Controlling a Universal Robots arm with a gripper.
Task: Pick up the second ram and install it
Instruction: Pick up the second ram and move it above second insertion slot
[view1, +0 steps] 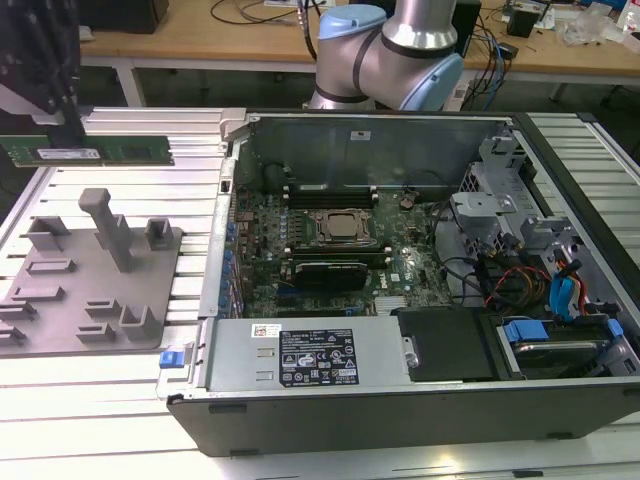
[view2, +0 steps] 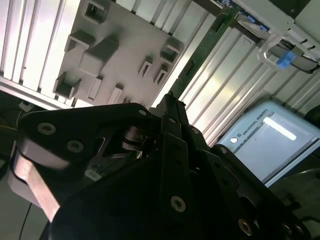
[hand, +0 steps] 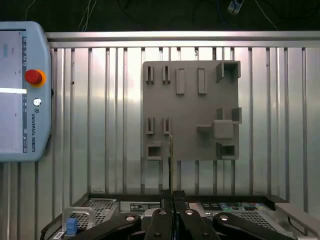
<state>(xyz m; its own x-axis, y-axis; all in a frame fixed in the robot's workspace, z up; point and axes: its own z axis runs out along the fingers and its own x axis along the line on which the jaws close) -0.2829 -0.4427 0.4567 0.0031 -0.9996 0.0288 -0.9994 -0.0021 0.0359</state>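
The tool (hand: 172, 200) is pinched narrow on the second ram (view1: 120, 152), holding it clear above the tabletop (view1: 90, 390), just past the grey slotted tray (view1: 60, 300) and beside the open computer case (view1: 380, 140). The stick is gripped across its flat faces and hangs on edge, I'd guess to leave its lower edge free. Its long axis lies level across the exterior view, one end toward the case.
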